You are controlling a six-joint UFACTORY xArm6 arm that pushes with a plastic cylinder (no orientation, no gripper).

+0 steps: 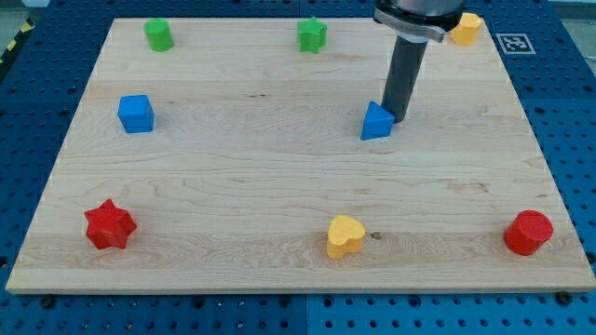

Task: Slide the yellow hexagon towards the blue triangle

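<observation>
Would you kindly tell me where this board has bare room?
The widest bare patch lies mid-board, between the blue cube, red star and yellow heart. It is crowded at my tip, beside the blue triangle.

We see a pale wooden board (pixel 279 177) carrying eight blocks: a green cylinder (pixel 159 35) and green star (pixel 312 34) along the view's top, a yellow hexagon (pixel 466 28) at top right, a blue cube (pixel 136 113) at left, a blue triangle (pixel 376 122) near centre, and a red star (pixel 109 225), yellow heart (pixel 345 236) and red cylinder (pixel 528 233) along the bottom.
</observation>
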